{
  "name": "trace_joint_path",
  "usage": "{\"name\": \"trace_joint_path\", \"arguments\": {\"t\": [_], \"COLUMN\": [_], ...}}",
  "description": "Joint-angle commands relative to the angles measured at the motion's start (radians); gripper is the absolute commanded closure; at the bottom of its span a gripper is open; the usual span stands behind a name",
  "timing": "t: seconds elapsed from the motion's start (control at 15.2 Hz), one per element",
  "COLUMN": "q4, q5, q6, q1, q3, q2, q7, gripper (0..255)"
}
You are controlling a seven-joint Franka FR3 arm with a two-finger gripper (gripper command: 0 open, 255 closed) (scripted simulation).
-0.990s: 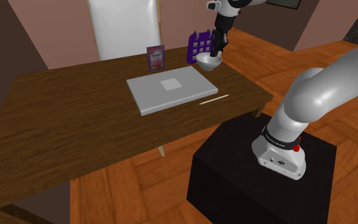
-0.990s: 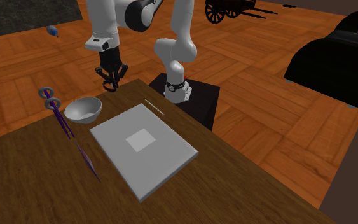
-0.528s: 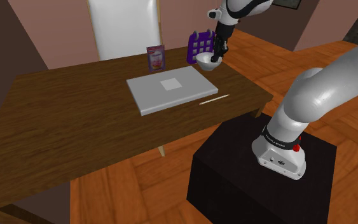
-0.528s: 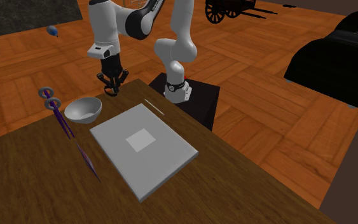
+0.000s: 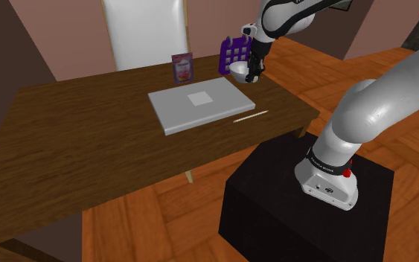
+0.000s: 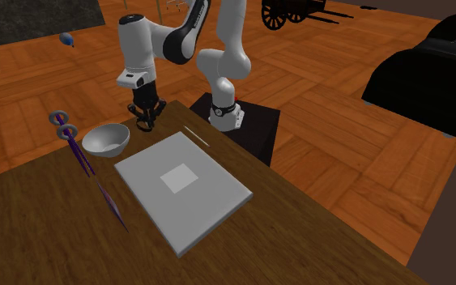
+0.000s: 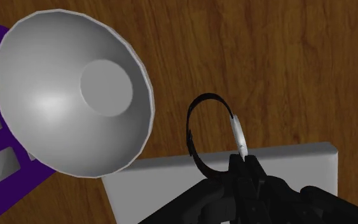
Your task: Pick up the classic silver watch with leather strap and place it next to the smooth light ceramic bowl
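Beside smooth round bowl [image 7: 63, 95], thin looped watch [image 7: 237, 132]

Orange wood floor [image 5: 163, 223], pink walls [image 5: 74, 37], dk brown table [image 5: 74, 141], white panel [image 5: 142, 33] bhd.

The gripper [image 6: 145, 123] has come down a little since a second ago; now it hangs low, just beside the bowl [image 6: 106, 139]; the watch [image 7: 237, 132] pinched in it came down too.
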Motion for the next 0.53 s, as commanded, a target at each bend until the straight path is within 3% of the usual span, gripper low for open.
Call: {"name": "trace_joint_path", "arguments": {"t": [0.0, 0.46], "q4": [-0.016, -0.067], "q5": [0.000, 0.004], "q6": [0.031, 0.146], "q1": [0.001, 0.005], "q3": [-0.004, -0.018], "q2": [0.015, 0.079], "q7": [-0.001, -0.010], "gripper": [255, 255]}}
